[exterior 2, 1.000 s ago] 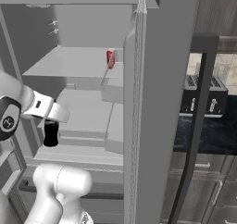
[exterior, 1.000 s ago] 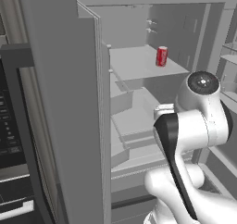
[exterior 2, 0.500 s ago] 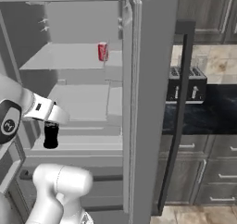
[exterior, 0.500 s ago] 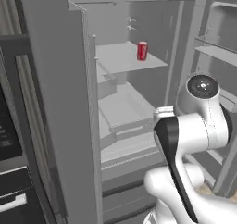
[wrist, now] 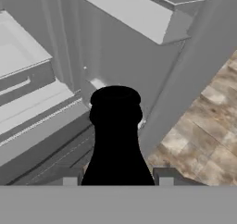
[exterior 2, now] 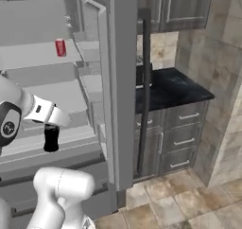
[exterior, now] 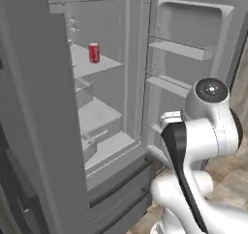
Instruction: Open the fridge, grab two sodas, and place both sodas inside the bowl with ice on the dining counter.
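The grey fridge (exterior: 34, 107) stands open, its white shelves bare except for one soda, a red can (exterior: 94, 53) on an upper shelf, also seen in the right base view as the red can (exterior 2: 60, 48). The other soda, a dark slim-necked bottle (exterior 2: 51, 138), hangs in front of the lower fridge shelves with my gripper (exterior 2: 51, 127) shut on it. In the hand view the bottle (wrist: 115, 135) rises between my fingertips (wrist: 69, 177), with the fridge's lower drawers (wrist: 41, 126) behind it. The bowl and the dining counter are out of view.
The right fridge door (exterior: 193, 44) stands swung open with its door shelves. Its edge and dark bar handle (exterior 2: 145, 91) are close on my right. Beyond it are a dark counter (exterior 2: 175, 83) over grey drawers and a tiled floor (exterior 2: 189, 204).
The whole picture has shifted, so the base has moved and turned rightward from the fridge. The bottle stays held in the gripper; the can has not moved on its shelf.
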